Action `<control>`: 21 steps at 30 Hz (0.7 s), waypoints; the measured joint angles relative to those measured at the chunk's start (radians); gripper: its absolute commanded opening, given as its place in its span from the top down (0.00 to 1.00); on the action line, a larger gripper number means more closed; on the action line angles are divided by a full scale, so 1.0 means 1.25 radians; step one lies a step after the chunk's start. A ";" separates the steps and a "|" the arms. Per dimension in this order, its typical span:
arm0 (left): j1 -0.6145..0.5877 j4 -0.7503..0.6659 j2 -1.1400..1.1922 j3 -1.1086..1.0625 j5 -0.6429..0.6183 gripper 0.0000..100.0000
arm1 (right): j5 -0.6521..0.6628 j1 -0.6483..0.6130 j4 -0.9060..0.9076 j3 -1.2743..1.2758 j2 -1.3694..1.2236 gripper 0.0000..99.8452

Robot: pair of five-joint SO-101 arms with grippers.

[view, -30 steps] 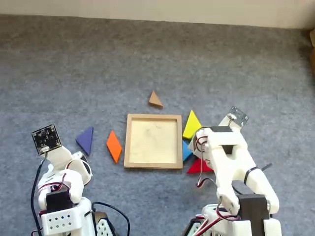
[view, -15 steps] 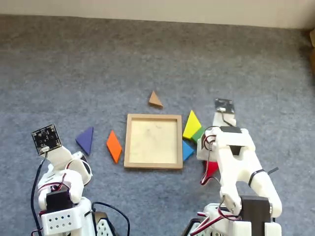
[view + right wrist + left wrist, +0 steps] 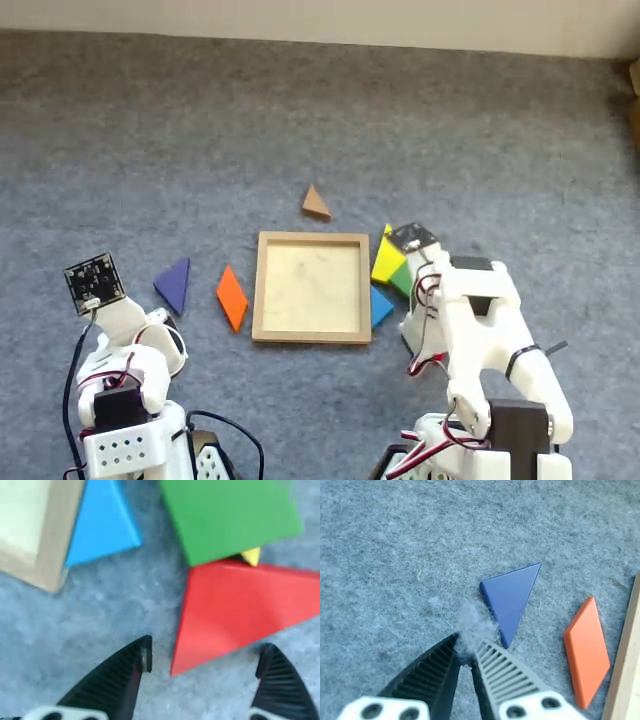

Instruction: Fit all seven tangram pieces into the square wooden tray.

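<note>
Your right claw [image 3: 205, 656] has swung toward the square wooden tray [image 3: 310, 237]; it gapes wide astride the red triangle piece [image 3: 240, 610] near the tray's corner. Your left claw [image 3: 467, 650] is pinched closed, empty.

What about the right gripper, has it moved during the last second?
Yes. In the high view the right gripper swung sideways toward the wooden tray, which stayed put.
</note>
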State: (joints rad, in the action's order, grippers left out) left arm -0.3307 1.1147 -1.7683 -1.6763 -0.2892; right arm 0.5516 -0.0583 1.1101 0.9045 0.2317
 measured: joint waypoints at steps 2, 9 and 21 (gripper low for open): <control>0.000 0.000 0.000 0.000 0.000 0.99 | -0.043 0.000 0.007 -0.015 0.000 0.66; 0.000 0.000 0.000 0.000 0.000 0.99 | -0.439 -0.026 0.015 -0.108 0.000 0.62; 0.000 0.000 0.000 0.000 0.000 0.99 | -0.740 -0.098 -0.107 -0.108 -0.001 0.62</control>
State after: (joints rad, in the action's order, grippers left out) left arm -0.3307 1.1147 -1.7683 -1.6763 -0.2892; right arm -0.3736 -0.1811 0.9766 0.7695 0.2302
